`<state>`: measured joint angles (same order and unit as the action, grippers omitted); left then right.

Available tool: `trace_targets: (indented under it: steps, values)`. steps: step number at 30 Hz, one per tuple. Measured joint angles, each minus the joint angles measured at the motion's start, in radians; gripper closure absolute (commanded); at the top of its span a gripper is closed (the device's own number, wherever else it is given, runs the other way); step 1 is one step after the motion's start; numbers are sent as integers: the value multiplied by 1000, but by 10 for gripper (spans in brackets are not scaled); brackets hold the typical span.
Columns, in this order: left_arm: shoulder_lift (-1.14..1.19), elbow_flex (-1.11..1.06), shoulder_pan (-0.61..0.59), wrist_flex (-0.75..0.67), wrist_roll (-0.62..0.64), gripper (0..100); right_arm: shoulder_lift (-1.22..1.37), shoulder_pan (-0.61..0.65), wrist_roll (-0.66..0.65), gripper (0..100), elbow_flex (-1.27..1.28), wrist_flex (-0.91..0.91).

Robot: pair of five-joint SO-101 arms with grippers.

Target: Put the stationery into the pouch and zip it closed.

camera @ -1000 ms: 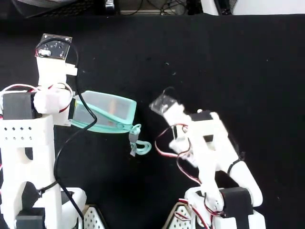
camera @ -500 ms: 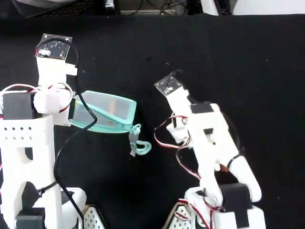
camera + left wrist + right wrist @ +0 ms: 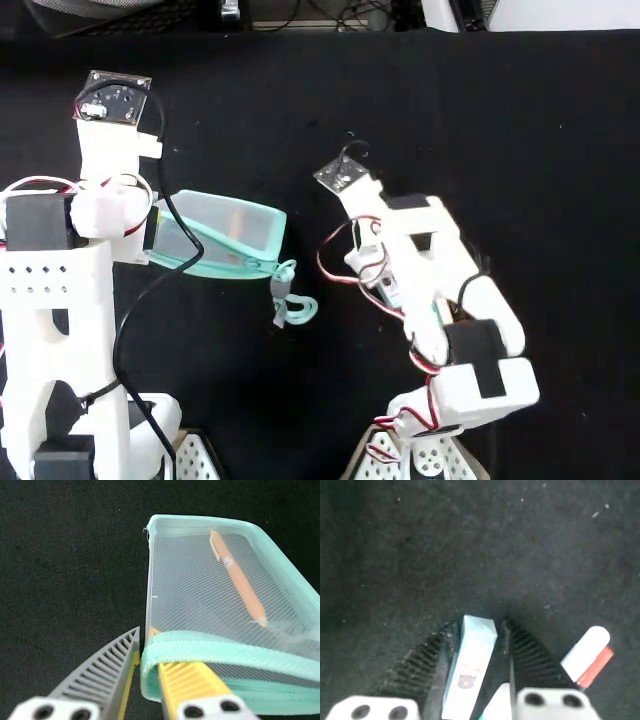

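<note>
The teal mesh pouch (image 3: 218, 236) lies at the left of the black table, with an orange pen (image 3: 238, 583) inside it. My left gripper (image 3: 145, 641) is shut on the pouch's (image 3: 200, 605) near end, grey finger outside and yellow finger (image 3: 186, 682) under the teal rim. The pouch's teal zipper strap (image 3: 290, 300) trails off its right end. My right arm (image 3: 420, 260) stretches over mid-table, to the right of the pouch. My right gripper (image 3: 477, 628) is shut on a light blue eraser (image 3: 472, 660), held just over the cloth.
A white and red stick-like piece (image 3: 589, 655) lies on the cloth beside my right gripper's fingers. The left arm's white body (image 3: 60, 300) stands along the table's left side. Cables run along the table's far edge (image 3: 300, 20).
My right arm has swung its wrist toward the far side of the table, away from the pouch's zipper end. The left arm and the pouch have stayed still.
</note>
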<state>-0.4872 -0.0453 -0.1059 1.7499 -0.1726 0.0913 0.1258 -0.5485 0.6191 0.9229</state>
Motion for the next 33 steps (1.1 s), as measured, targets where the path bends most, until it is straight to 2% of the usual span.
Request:
trace_targets:
  steps: [2,10,16,19,22,26,33]
  values:
    - [0,0,0,0,0,970,9,-3,-11,992,-11,2]
    - [0,0,0,0,0,970,-46,-2,-11,987,-48,89]
    - [0,0,0,0,0,970,-408,-2,-11,987,-48,224]
    - [0,0,0,0,0,970,-651,12,46,987,-48,262]
    - [0,0,0,0,0,970,-890,106,124,987,-48,265]
    - [0,0,0,0,0,970,-1137,325,204,986,-48,207]
    - [0,0,0,0,0,970,-1260,623,219,986,-25,26]
